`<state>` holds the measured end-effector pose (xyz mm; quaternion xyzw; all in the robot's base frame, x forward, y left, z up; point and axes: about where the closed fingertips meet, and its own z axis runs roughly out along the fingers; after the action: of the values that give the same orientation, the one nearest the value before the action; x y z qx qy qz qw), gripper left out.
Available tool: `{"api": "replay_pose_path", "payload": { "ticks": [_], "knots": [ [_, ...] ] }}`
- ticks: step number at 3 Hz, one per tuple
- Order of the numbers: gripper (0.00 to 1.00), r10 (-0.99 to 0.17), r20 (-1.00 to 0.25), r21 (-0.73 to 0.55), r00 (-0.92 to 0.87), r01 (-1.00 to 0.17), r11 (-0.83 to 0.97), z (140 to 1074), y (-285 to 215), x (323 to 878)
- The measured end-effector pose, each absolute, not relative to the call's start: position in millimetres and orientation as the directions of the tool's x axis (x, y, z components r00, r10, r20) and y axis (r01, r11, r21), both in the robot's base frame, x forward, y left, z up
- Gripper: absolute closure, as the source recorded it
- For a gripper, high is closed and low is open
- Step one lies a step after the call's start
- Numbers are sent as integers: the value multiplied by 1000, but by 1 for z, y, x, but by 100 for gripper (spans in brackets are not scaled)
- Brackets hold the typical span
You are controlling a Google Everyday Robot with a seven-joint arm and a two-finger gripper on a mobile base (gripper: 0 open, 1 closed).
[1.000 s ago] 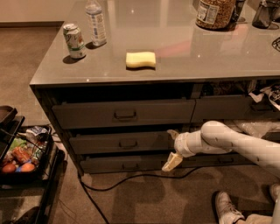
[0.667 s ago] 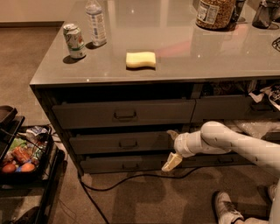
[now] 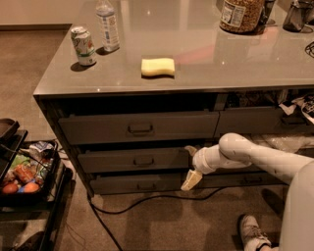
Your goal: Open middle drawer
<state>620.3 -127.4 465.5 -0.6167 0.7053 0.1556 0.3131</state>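
Note:
The middle drawer (image 3: 117, 160) is the dark-grey front between a taller top drawer (image 3: 98, 128) and a lower drawer (image 3: 122, 184), under the left part of the counter. Its small bar handle (image 3: 143, 161) sits at the centre. My gripper (image 3: 190, 165) is at the right end of the middle drawer front, to the right of the handle and apart from it. Its fingers are spread, one cream fingertip (image 3: 191, 181) pointing down over the lower drawer. My white arm (image 3: 255, 157) comes in from the right. The drawer's inside is hidden.
On the grey counter (image 3: 196, 73) lie a yellow sponge (image 3: 157, 66), a can (image 3: 84, 46), a bottle (image 3: 108, 25) and a jar (image 3: 240, 14). A black cable (image 3: 147, 200) runs over the floor. A cart with food (image 3: 22, 171) stands at left. A shoe (image 3: 252, 230) is at bottom right.

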Motion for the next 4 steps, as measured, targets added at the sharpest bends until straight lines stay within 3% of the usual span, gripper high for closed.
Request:
{"api": "replay_pose_path", "payload": {
  "ticks": [3, 4],
  "knots": [
    [0, -786, -610, -357, 103, -921, 156, 450, -111, 647],
    [0, -784, -610, -367, 115, -918, 151, 452, -109, 650]
  ]
}}
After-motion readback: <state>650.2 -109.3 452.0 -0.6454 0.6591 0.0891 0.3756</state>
